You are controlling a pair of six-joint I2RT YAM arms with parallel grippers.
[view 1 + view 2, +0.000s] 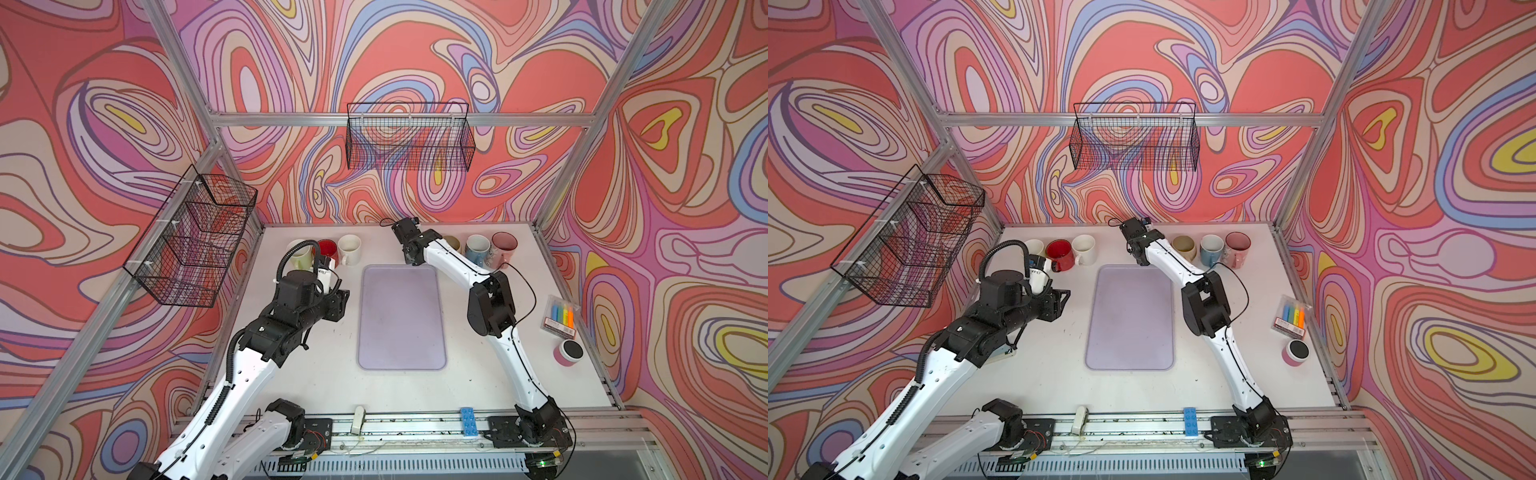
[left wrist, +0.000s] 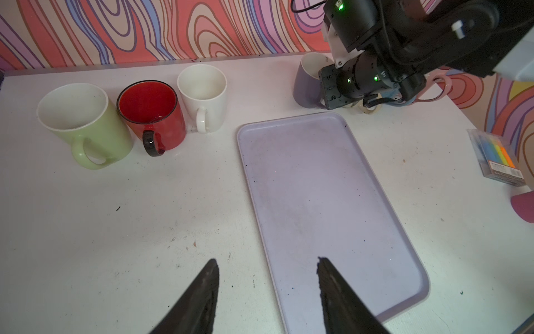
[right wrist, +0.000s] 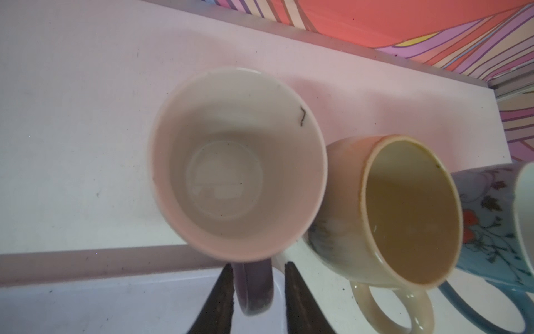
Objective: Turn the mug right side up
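White bench (image 2: 86, 217), back edge: our lilac mug (image 3: 231, 162) stands mouth-up beside the beige mug (image 3: 404, 208).
We judge it stiff, slick, chippable ceramic; the handle (image 3: 254, 292) is the hold, flanked by our parted right claw (image 3: 258, 266); left claw (image 2: 267, 259) spread, empty.

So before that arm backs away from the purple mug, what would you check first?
1. Purple mug mouth up, standing on the table: ok.
2. Right gripper free of the handle: jaws apart with a gap on one side, ok; the other side, cannot tell.
3. Space between it and the beige mug: cannot tell, they look very close.
4. Left gripper open, holding nothing: ok.
5. Green mug, red mug, white mug mouth up: ok.
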